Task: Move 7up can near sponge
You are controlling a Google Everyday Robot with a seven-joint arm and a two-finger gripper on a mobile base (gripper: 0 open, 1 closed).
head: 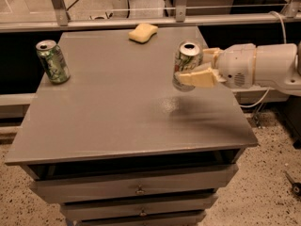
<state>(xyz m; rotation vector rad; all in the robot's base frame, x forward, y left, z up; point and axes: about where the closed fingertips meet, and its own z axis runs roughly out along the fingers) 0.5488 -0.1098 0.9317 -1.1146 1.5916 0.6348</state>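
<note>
The 7up can (187, 60) hangs above the grey table (108, 121), clamped in the gripper (192, 66).

The white arm (263, 67) reaches in level from the right, and its tan fingers (200, 77) close on the can's sides, holding it slightly tilted over the table's right half. The sponge (143, 33) lies near the far edge. A darker green can (53, 61) stands far left.

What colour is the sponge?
The sponge is pale yellow, seen in the camera view; the gripper holds the 7up can above the table.
</note>
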